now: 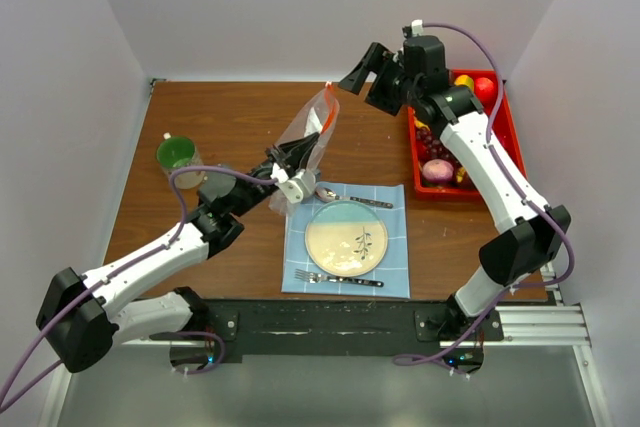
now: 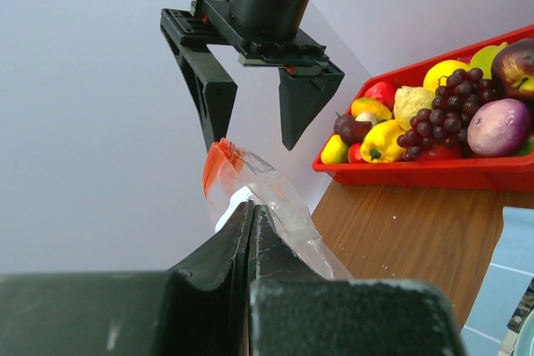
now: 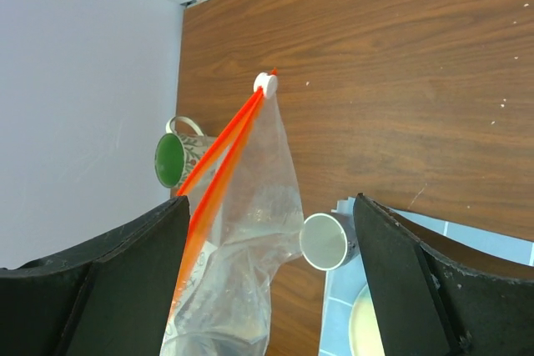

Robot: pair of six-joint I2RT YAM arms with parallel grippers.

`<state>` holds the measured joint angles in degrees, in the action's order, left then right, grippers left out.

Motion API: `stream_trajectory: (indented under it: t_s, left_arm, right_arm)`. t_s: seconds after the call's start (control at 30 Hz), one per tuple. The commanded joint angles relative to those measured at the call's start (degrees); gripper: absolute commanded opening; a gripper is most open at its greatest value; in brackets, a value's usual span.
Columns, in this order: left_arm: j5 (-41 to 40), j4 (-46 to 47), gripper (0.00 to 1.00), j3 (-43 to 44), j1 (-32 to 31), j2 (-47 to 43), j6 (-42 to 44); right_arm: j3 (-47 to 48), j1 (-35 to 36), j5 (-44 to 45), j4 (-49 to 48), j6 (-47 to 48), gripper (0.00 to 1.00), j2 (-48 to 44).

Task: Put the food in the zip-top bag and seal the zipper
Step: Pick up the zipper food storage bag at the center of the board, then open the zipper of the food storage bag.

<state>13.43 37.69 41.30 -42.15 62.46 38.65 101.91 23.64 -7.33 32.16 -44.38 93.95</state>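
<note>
The zip-top bag (image 1: 315,127) hangs in the air over the table's middle, its mouth and orange-red zipper (image 1: 327,107) uppermost. My left gripper (image 1: 300,154) is shut on the bag's upper edge; in the left wrist view its fingers (image 2: 250,210) pinch the clear plastic (image 2: 279,202). My right gripper (image 1: 362,87) is open and empty, just right of and above the bag's top. In the right wrist view the bag (image 3: 250,231) and zipper (image 3: 221,164) lie below, between its open fingers. The food (image 1: 438,152) sits in the red tray (image 1: 505,127) and also shows in the left wrist view (image 2: 450,106).
A green mug (image 1: 178,155) stands at the left. A blue mat (image 1: 395,267) holds a cream plate (image 1: 345,239), a spoon (image 1: 350,197) and a fork (image 1: 335,277) near the front. White walls close in on three sides.
</note>
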Motion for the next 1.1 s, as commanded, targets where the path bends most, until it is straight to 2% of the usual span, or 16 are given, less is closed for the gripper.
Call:
stream_trajectory:
  t_s: [0.0, 0.3, 0.47, 0.73, 0.87, 0.93, 0.97, 1.0, 1.07]
  left_arm:
    - [-0.86, 4.50, 0.00, -0.52, -0.39, 0.12, 1.34]
    - [-1.13, 4.23, 0.00, -0.25, -0.56, 1.09, 1.34]
    - [-1.83, 4.67, 0.00, -0.17, -0.56, 1.26, 1.77]
    - [-2.70, 4.93, 0.00, -0.17, -0.56, 1.70, 2.13]
    - [-3.23, 5.29, 0.00, -0.17, -0.56, 1.97, 2.22]
    - [-3.50, 5.37, 0.00, -0.17, -0.56, 2.14, 2.04]
    - [-3.67, 5.37, 0.00, -0.17, -0.56, 2.32, 1.78]
    - [-3.76, 5.37, 0.00, -0.17, -0.65, 2.41, 1.78]
    - [-4.64, 5.46, 0.00, -0.25, -0.56, 2.32, 1.08]
  right_arm:
    - [1.98, -0.26, -2.77, -0.78, -0.71, 0.83, -0.97]
    - [2.42, -0.17, -4.88, -2.02, -1.32, 0.84, 0.27]
    - [-0.92, 0.27, -6.11, -4.21, -2.02, 0.84, -1.13]
    - [-3.64, 1.76, -6.38, -4.65, -1.94, 0.78, -1.31]
    - [-5.58, 1.68, -6.03, -5.62, -2.11, 0.70, -2.37]
    - [-6.01, 1.76, -6.46, -6.06, -2.20, 0.62, -2.54]
    - [-6.19, 1.76, -6.55, -6.15, -2.29, 0.58, -2.63]
    - [-6.28, 1.76, -6.55, -6.32, -2.38, 0.47, -2.72]
    - [-6.72, 1.68, -6.55, -6.67, -2.38, 0.36, -2.90]
